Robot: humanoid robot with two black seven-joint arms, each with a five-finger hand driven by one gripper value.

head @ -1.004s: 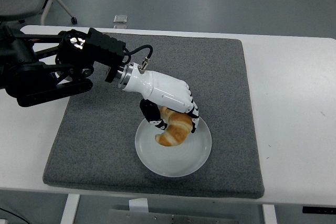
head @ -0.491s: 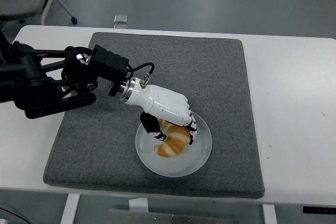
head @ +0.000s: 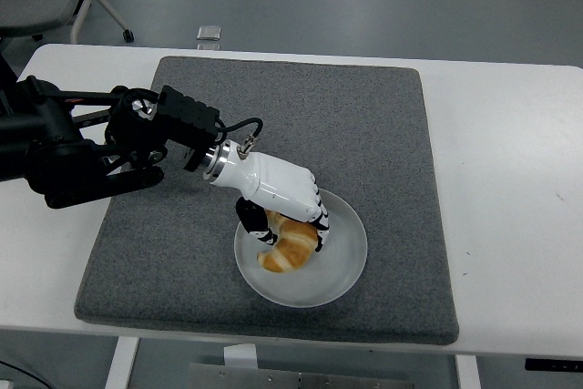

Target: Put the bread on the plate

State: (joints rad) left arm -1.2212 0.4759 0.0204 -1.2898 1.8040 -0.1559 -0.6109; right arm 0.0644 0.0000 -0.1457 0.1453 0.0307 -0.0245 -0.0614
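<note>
While the left hand (head: 284, 216) grips it, the bread (head: 287, 250) sits on the plate (head: 342, 266).
Fingers curl around the bread; plate lies on a grey mat (head: 383, 125).

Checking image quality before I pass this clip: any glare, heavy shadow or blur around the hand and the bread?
Head view: lighting is even and soft; the left hand throws only a faint shadow onto the plate; the croissant and grey mat are sharp; no motion blur; the white table is bright, without blown-out glare.
</note>
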